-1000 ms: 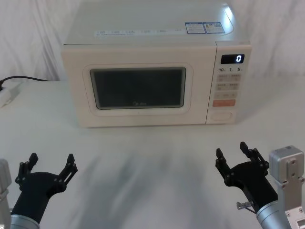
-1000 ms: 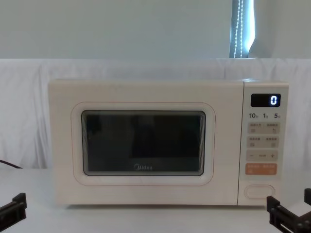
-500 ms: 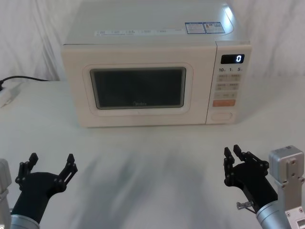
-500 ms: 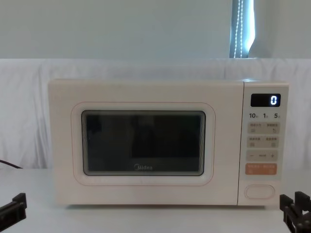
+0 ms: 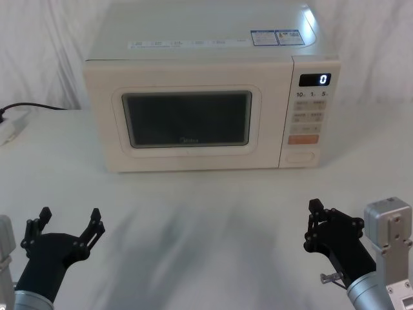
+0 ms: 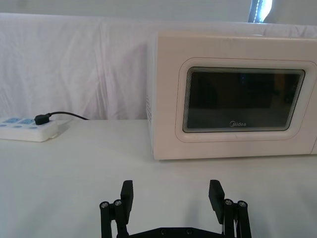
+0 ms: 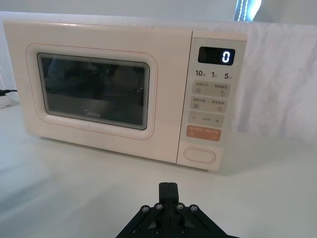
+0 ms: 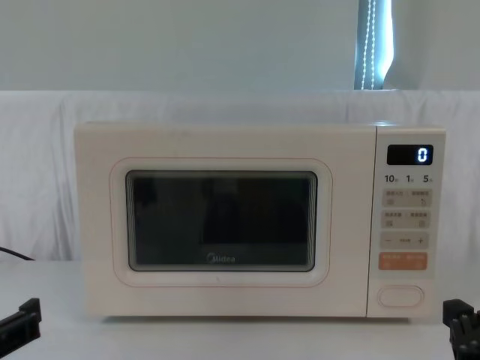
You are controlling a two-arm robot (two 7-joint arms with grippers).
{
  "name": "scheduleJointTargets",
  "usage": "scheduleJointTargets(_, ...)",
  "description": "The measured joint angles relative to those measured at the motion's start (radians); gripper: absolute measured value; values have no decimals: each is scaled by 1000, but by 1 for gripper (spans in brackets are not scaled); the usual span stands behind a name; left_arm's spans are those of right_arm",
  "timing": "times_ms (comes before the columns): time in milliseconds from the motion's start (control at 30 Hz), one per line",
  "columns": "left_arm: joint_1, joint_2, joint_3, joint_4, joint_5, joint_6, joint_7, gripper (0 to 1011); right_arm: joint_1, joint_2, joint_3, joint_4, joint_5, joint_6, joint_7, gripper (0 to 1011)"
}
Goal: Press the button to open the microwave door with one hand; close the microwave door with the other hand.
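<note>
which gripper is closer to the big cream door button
Right. The right gripper hovers over the table almost straight in front of the button, fingers shut. The left gripper is far across, before the microwave's opposite corner.

Microwave (image 5: 200, 97) sits on the worktop (image 5: 206, 213) at my 12 o'clock, against the back. Microwave door (image 5: 187, 119) takes the left and middle of its front; keypad strip at its 3 o'clock, with the button (image 5: 300, 156) at the strip's 6 o'clock end. My left claw (image 5: 68, 227) at 7 o'clock, my right claw (image 5: 314, 223) at 5 o'clock, both well apart from the microwave. Power strip (image 6: 27, 128) on the worktop at 10 o'clock.
</note>
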Motion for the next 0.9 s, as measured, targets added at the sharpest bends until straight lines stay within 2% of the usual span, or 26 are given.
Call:
scheduleJointTargets(100,0,0,0,0,0,0,0,1001,0,0,0,0,0,0,0,0)
scheduleJointTargets(467,0,0,0,0,0,0,0,1001,36,-49,34,59,3,-6,22,0)
scheduleJointTargets(600,0,0,0,0,0,0,0,1001,63,-66,45,90,5,7,34,0)
scheduleJointTargets(800,0,0,0,0,0,0,0,1001,135,-87,65,157,12,62,71,0)
scheduleJointTargets(900,0,0,0,0,0,0,0,1001,174,-94,75,199,12,69,84,0)
